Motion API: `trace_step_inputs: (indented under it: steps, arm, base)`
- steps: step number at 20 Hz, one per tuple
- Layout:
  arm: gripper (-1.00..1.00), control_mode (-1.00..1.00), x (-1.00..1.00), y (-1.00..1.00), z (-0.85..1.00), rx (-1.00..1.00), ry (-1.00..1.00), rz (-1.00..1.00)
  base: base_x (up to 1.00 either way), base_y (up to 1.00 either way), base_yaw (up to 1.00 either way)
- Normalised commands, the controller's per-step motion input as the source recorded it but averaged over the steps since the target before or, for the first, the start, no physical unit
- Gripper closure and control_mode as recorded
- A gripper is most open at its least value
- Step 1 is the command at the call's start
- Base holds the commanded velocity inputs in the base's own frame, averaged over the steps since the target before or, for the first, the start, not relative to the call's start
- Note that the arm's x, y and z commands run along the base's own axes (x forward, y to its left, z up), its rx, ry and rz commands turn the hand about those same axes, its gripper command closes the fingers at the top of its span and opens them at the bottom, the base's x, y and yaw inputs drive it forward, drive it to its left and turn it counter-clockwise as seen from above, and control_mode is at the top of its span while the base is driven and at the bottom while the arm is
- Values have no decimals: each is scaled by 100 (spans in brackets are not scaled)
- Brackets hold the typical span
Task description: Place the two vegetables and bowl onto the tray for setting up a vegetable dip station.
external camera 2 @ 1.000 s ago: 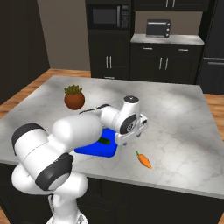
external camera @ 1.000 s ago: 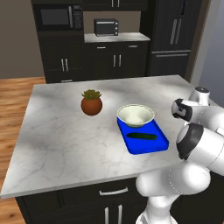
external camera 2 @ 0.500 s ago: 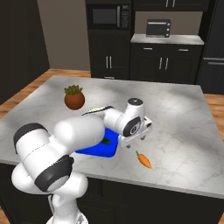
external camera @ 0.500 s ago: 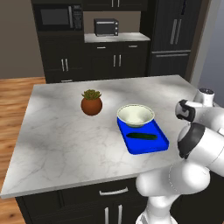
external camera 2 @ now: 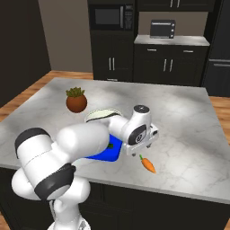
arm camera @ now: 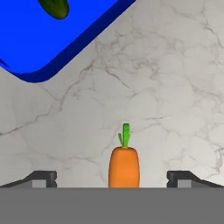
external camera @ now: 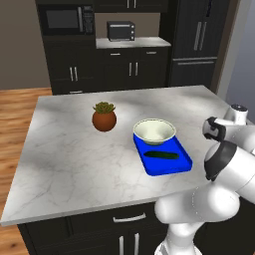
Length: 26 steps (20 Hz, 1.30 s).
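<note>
Since a second ago the arm had swung away from the tray [external camera 2: 105, 154] and out over the carrot [arm camera: 124, 166]; nothing on the table [external camera 2: 188, 121] shifted. Gripper [arm camera: 112, 178] hung above the carrot with fingers wide apart, holding nothing; the carrot lay centred between the tips, green top pointing away. Tray sat up and off to one side, cucumber [external camera: 160, 155] already on it. Bowl [external camera: 154, 131] rested at the tray's far end, apparently overlapping its rim. Step in hand, judged: fetching the carrot. Next move likely calls for a straight descent, then closing across the carrot's body.
</note>
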Motion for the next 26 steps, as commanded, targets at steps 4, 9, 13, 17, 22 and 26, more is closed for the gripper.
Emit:
trace_step_inputs:
  steps: [4,9,13,17,22,26]
  arm:
    - [-100,-100,0,-2,-4,0,0,0]
    - [-100,-100,0,-17,-22,0,0,0]
    - [-100,-100,0,-16,-19,0,0,0]
    - [-100,-100,0,-10,-19,0,1,0]
    - [-100,-100,0,-6,-13,0,3,0]
    - [-100,-100,0,-10,-8,0,4,0]
  base:
    - [0,0,0]
    - [0,0,0]
    - [0,0,0]
    - [0,0,0]
    - [0,0,0]
    - [0,0,0]
